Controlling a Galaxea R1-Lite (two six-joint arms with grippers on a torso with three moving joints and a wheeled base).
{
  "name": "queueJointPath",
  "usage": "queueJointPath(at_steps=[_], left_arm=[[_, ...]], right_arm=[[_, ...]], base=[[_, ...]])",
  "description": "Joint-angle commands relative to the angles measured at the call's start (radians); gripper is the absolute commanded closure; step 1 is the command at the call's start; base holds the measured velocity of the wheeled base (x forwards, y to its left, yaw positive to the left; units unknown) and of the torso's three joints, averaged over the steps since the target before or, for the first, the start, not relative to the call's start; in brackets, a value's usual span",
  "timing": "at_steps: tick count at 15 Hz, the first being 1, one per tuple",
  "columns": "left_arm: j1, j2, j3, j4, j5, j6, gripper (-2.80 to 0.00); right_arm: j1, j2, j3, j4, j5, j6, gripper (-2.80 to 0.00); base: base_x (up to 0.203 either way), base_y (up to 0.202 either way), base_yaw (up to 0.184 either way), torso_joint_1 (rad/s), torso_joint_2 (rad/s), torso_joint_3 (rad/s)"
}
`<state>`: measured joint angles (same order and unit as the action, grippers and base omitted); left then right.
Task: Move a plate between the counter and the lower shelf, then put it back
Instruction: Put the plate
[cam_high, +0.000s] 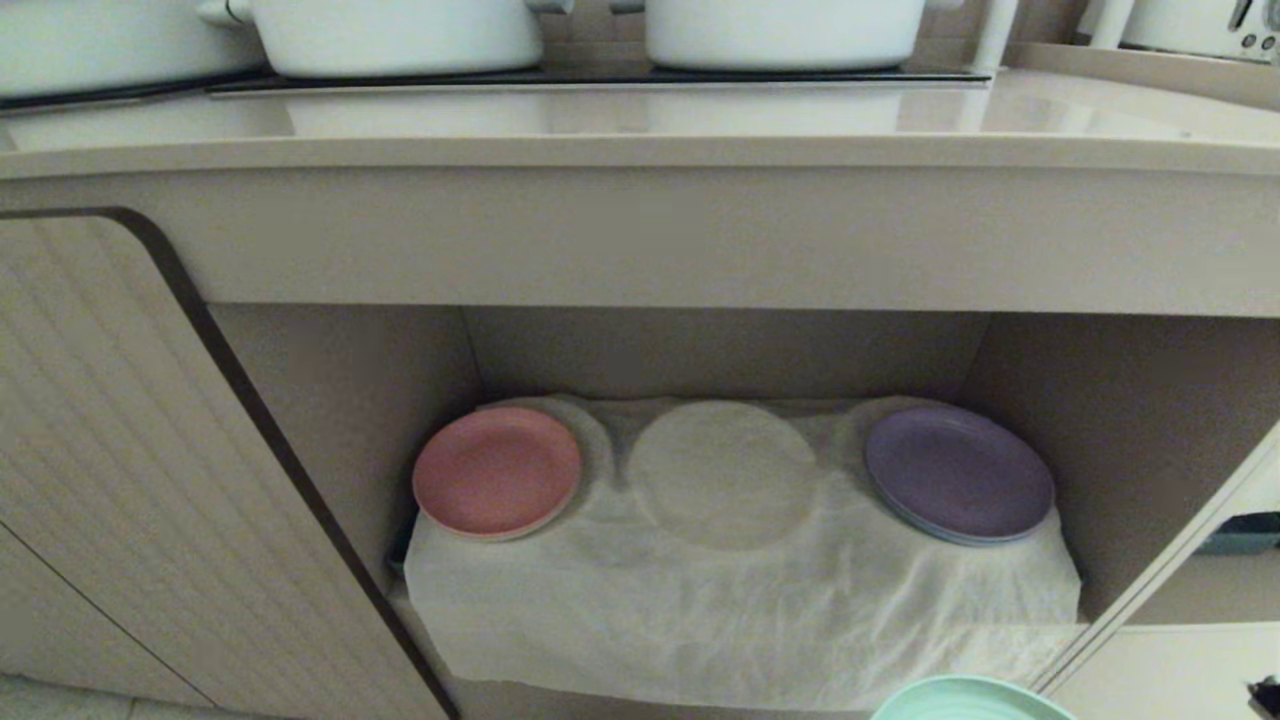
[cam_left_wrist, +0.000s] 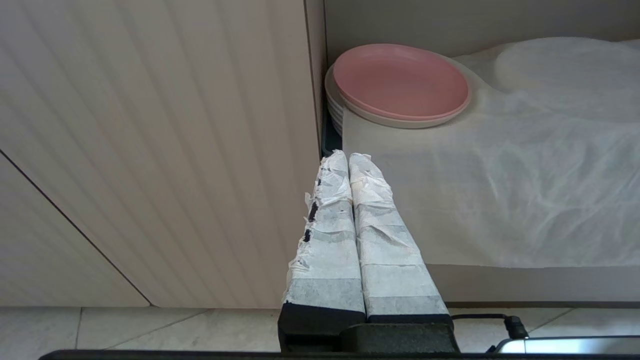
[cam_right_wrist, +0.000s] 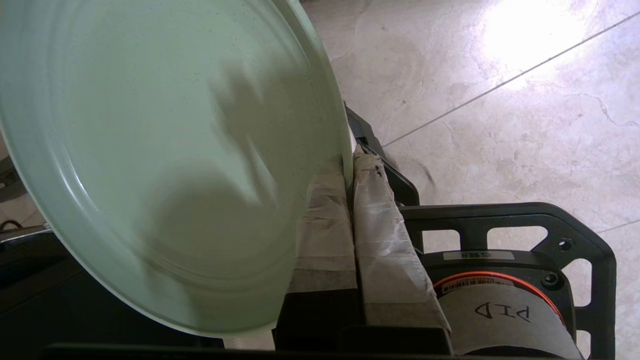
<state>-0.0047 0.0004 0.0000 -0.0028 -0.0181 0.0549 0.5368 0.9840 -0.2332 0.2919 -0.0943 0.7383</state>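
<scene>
The right pincer (cam_right_wrist: 350, 175) is clamped on the rim of the mint-green plate (cam_right_wrist: 165, 150), its taped fingers (cam_right_wrist: 380, 220) pinching the edge and holding the plate clear above the tiled floor (cam_right_wrist: 500, 100). From the head view only a sliver of the plate (cam_high: 965, 700) shows at the near right, in front of and below the lower shelf (cam_high: 1120, 440). On the shelf's wrinkled white cloth (cam_high: 720, 600) a pink plate (cam_high: 497, 470) sits at the left and a purple plate (cam_high: 958, 472) at the right, with a bare round bump (cam_high: 722, 472) between them. The table (cam_high: 640, 130) above carries white pots (cam_high: 400, 35) at its far edge. The left pincer (cam_left_wrist: 348, 159) hangs closed and empty near the ribbed cabinet door (cam_left_wrist: 150, 150), just short of the shelf's left end.
</scene>
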Motion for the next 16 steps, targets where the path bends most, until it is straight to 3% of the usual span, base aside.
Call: queueJointPath(at_steps=[1, 16], left_arm=[[0.000, 0.000, 0.000, 0.000, 0.000, 0.000, 0.00], [0.000, 0.000, 0.000, 0.000, 0.000, 0.000, 0.00]], right_arm=[[0.000, -0.024, 0.000, 0.004, -0.001, 0.004, 0.00], [0.022, -0.048, -0.002, 0.019, -0.005, 0.010, 0.00]], base=[[0.000, 0.000, 0.000, 0.000, 0.00, 0.000], [0.000, 0.000, 0.000, 0.001, 0.00, -0.002]])
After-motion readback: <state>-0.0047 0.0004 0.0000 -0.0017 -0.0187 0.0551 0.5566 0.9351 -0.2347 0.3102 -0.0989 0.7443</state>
